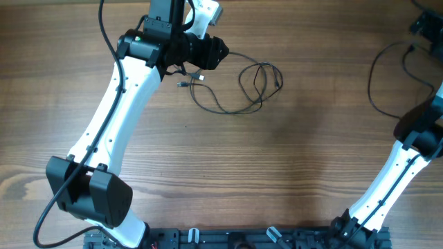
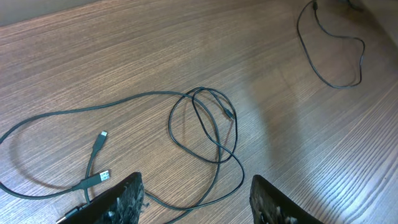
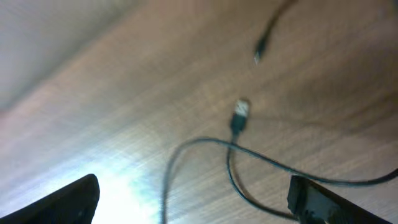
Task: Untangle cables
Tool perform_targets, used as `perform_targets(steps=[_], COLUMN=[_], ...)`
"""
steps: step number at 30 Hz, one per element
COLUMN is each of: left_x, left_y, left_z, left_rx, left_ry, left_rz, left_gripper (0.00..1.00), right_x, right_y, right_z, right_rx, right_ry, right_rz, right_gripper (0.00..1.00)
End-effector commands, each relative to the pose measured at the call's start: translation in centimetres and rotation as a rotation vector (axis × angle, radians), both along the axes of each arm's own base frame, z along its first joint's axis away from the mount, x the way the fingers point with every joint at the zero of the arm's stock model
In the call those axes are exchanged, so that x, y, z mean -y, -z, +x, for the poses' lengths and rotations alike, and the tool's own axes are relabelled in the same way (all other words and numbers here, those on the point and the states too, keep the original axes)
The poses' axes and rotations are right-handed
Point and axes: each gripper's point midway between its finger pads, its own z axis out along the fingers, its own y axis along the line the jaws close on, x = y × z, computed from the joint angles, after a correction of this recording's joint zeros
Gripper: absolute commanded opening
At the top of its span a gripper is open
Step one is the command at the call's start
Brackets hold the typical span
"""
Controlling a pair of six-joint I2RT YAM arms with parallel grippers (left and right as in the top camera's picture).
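Cable loops (image 2: 205, 127) are seen on the worktop (image 2: 186, 50) just ahead of the released left tool (image 2: 199, 199), a second cable (image 3: 235, 134) under the released right tool (image 3: 193, 199), presumably laid apart against re-tangling.

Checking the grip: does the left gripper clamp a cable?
No, the left gripper stands open and the cable lies loose beneath it, unclamped.
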Motion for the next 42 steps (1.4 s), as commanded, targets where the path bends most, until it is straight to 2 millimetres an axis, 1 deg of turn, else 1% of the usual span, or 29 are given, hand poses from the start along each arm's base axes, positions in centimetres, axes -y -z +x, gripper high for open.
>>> perform_targets(steps=[1,4,7,8,11,13,15,18,22,24,26,29,33,37,39,42], left_x=[0.1,0.1,0.1,0.1,0.1,0.1,0.0,-0.6,-1.9,-3.3,-4.8,-6.8,-8.8,-9.9,-10.1,-10.1], left_y=[0.1,0.1,0.0,0.1,0.0,0.0,0.0,-0.2,-0.6,-0.7,-0.8,-1.0,-1.3,-1.9,-2.2,-2.5], left_z=[-0.1,-0.1,0.0,0.0,0.0,0.0,0.1,0.6,1.1,1.6,2.3,3.1,3.9,3.9,3.9,3.8], left_rx=[-0.003,-0.001,0.004,0.011,0.015,0.019,0.031,0.045,0.038,0.034,0.038,0.043,0.046,0.058,0.067,0.074], left_ry=[0.000,0.001,0.005,0.015,0.019,0.022,0.034,0.023,0.013,-0.015,-0.051,-0.100,-0.158,-0.178,-0.183,-0.182], left_rz=[0.001,0.000,0.003,0.009,0.012,0.014,0.024,0.015,-0.027,-0.042,-0.045,-0.049,-0.063,-0.066,-0.067,-0.067], left_gripper=[0.57,0.56,0.56,0.56,0.56,0.56,0.56,0.57,0.57,0.57,0.57,0.57,0.57,0.56,0.57,0.57], right_x=[-1.3,-2.6,-4.6,-5.2,-6.2,-7.2,-8.6,-10.8,-14.0,-16.3,-18.4,-21.5,-25.4,-28.5,-29.7,-31.0], right_y=[-6.3,-9.0,-12.1,-13.2,-16.3,-18.2,-20.1,-22.4,-24.3,-24.7,-24.8,-24.3,-23.4,-22.2,-21.6,-20.9], right_z=[-0.2,-0.4,-0.7,-0.9,-2.0,-2.7,-3.5,-4.5,-5.2,-5.6,-5.7,-5.9,-6.3,-7.5,-8.3,-9.3], right_rx=[0.103,0.155,0.221,0.237,0.270,0.291,0.313,0.332,0.345,0.338,0.326,0.299,0.257,0.186,0.145,0.093], right_ry=[-0.044,-0.083,-0.175,-0.201,-0.209,-0.221,-0.250,-0.283,-0.343,-0.397,-0.447,-0.526,-0.618,-0.673,-0.690,-0.709], right_rz=[-0.001,0.021,0.033,0.031,0.009,0.001,-0.004,-0.014,-0.024,-0.034,-0.033,-0.026,-0.007,0.039,0.064,0.080], right_gripper=[0.99,0.99,0.99,0.96,0.93,0.93,0.93,0.93,0.95,0.95,0.95,0.95,0.95,0.95,0.95,0.95])
